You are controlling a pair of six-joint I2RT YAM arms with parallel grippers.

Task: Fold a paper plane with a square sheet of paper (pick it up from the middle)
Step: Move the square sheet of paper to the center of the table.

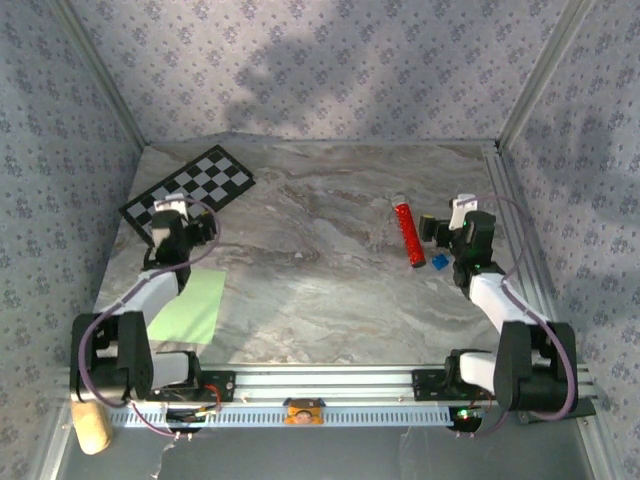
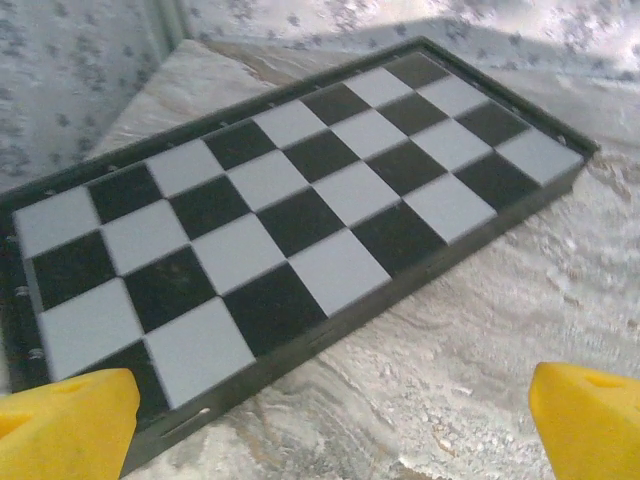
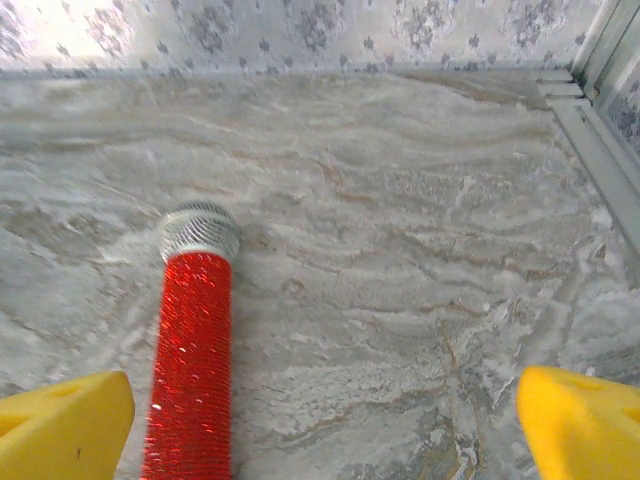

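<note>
The square sheet of paper [image 1: 192, 308] is light green and lies flat on the marble table near the left front, its left edge under my left arm. My left gripper [image 1: 183, 222] hovers beyond the sheet's far edge, facing the checkerboard. In the left wrist view its yellow fingertips [image 2: 62, 425] stand wide apart, so the left gripper [image 2: 330, 432] is open and empty. My right gripper [image 1: 458, 224] is at the right side of the table, away from the sheet. It [image 3: 325, 432] is open too, with nothing held between the fingertips [image 3: 582, 420]. The paper plane is out of view.
A black-and-white checkerboard [image 1: 190, 187] [image 2: 290, 210] lies at the back left. A red tube [image 1: 407, 232] [image 3: 192, 370] with a silver end lies just left of my right gripper, a small blue block [image 1: 439, 262] near it. An aluminium rail [image 1: 520, 230] runs along the right edge, and patterned walls enclose the table.
</note>
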